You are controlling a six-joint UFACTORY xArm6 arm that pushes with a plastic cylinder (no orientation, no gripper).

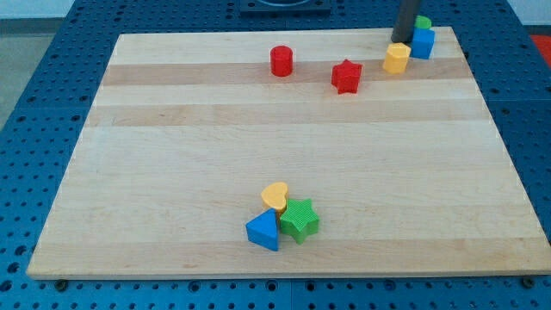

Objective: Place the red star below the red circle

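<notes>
The red star [346,77] lies near the view's top, right of centre. The red circle [281,61], a short cylinder, stands to its left and slightly higher in the view, a gap between them. My tip [401,42] is at the top right, just above the yellow hexagon block [396,58] and left of the blue block [422,43]. It is to the upper right of the red star, not touching it.
A green block [424,22] sits behind the blue block at the top right edge. Near the bottom centre a yellow heart [275,196], a green star [300,219] and a blue triangle [264,231] cluster together. The wooden board [172,172] lies on a blue pegboard table.
</notes>
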